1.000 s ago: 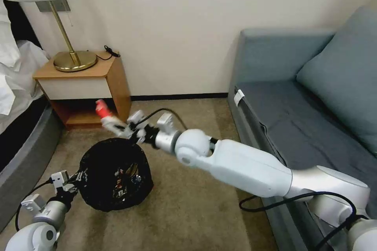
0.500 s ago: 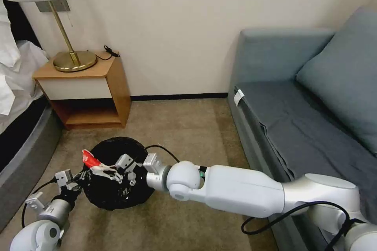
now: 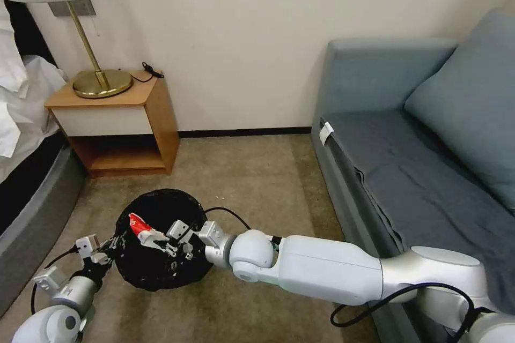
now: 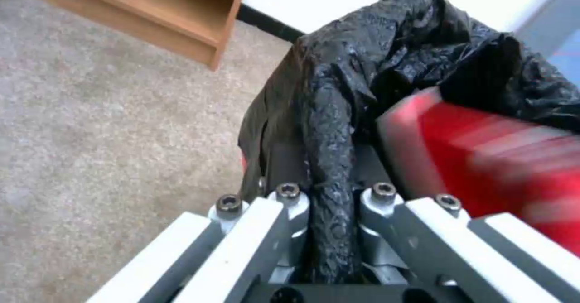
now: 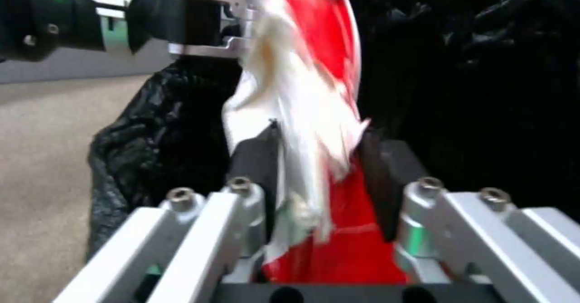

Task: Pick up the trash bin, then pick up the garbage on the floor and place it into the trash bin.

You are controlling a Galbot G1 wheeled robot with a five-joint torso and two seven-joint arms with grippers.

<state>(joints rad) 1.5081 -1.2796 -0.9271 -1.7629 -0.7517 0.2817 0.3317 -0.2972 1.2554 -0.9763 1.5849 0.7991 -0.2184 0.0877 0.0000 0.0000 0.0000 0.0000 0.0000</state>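
1. Landmark: the trash bin (image 3: 158, 246), black liner open, on the carpet (image 3: 257, 171). I see it at the lower left of the head view.
2. Open room: bare carpet runs beyond the bin as far as the wall's dark baseboard (image 3: 241, 132). The wooden nightstand (image 3: 115, 118) stands beyond the bin near the wall, with carpet between them. The bed's grey base (image 3: 32, 209) edges the carpet on the bin's left. The sofa's front edge (image 3: 343, 193) lies well apart on the bin's right.
3. Right gripper (image 3: 153, 237): over the bin's mouth, reaching in from the sofa side. Its jaws are narrowly parted and are opening to let go of the red-and-white wrapper (image 3: 140, 225). In the right wrist view the wrapper (image 5: 308, 126) fills the gap between the fingers (image 5: 257, 167) and sticks out past the tips, with black liner behind it.
4. Left gripper (image 3: 102, 249): at the bin's rim on the bed side. In the left wrist view the jaws are clamped on a bunched fold of the liner (image 4: 329, 158).
5. The wrapper is above the bag opening, being released, and I cannot tell if it touches the liner.
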